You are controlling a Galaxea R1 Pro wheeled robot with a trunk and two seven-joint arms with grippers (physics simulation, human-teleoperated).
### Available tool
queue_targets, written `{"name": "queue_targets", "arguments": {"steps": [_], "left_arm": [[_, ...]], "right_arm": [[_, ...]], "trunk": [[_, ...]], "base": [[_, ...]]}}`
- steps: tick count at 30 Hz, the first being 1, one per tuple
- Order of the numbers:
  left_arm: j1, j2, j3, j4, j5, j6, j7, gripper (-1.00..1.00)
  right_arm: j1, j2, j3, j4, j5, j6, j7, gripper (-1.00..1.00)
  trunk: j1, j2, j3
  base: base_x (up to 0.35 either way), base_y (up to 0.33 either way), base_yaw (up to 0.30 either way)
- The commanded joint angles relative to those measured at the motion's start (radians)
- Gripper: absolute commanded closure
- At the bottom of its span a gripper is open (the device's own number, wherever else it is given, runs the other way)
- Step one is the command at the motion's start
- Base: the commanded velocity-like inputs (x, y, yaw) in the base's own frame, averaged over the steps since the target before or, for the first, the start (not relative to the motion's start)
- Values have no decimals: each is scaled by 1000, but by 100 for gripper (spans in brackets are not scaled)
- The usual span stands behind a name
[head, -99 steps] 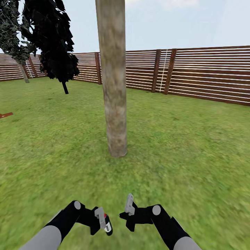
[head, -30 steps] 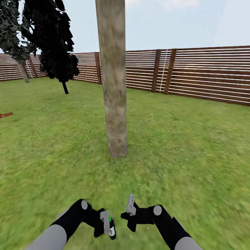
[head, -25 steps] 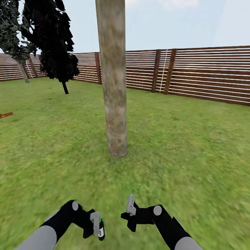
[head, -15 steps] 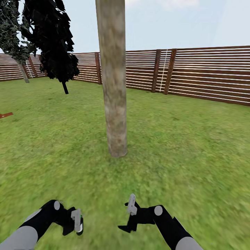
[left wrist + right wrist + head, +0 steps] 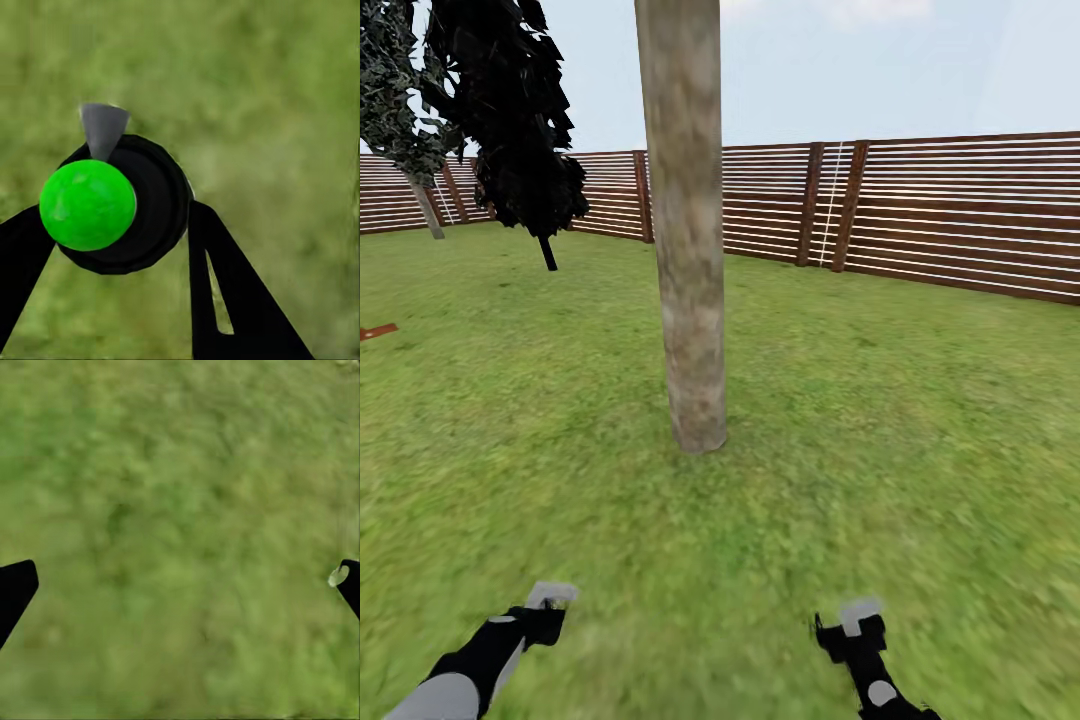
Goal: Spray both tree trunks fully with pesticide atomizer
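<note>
Here, in the head view, a thick grey-brown tree trunk (image 5: 690,230) rises from the grass (image 5: 880,420) straight ahead, with the slatted wooden fence (image 5: 950,210) behind it and a near-black tree (image 5: 510,120) off to the left. Both arms sit low at the frame's bottom, well apart from each other and from the trunk. The left gripper (image 5: 550,598) and the right gripper (image 5: 858,618) appear only as small grey tips, so this view cannot say what either one carries or how its jaws stand.

The left wrist view supplies that: the pesticide atomizer (image 5: 120,204), a black round body with a bright green cap and a grey nozzle, sits between the left gripper's two black fingers (image 5: 225,285), which are clamped on it over the lawn.

The right wrist view shows the right gripper's (image 5: 180,581) fingers spread wide at the frame's edges, with bare grass between them.

The risk, as I judge it, is wasted spray: the atomizer looks aimed at the ground, and the trunk seems far enough off that mist could fall short or coat only one side, leaving the bark partly uncovered.
</note>
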Motion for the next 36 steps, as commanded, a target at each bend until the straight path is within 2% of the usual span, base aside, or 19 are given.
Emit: {"name": "queue_targets", "arguments": {"steps": [1,4,10,14,22,36], "left_arm": [[-2,-6,-1,-7,79,79,2,100],[-1,-18,-7,-7,101,96,-5,100],[-12,-62,-7,-9,103,99,-5,100],[-13,-79,-8,-13,102,100,0,100],[-12,-91,-9,-56,101,102,-5,100],[-12,-94,-9,-71,101,100,-2,100]], "right_arm": [[1,-18,-88,5,14,-26,-56,-100],[2,-35,-113,7,13,-33,-68,-100],[16,-35,-115,34,13,-33,-70,-100],[20,-34,-116,40,13,-32,-70,-100],[21,-34,-116,41,12,-32,-72,-100],[28,-33,-116,41,12,-32,-72,-100]], "trunk": [[0,0,-1],[0,0,-1],[0,0,-1],[0,0,-1],[0,0,0],[0,0,9]], "base": [[0,0,0],[0,0,0],[205,-26,0],[295,-153,0],[226,-219,-18],[229,-239,-223]]}}
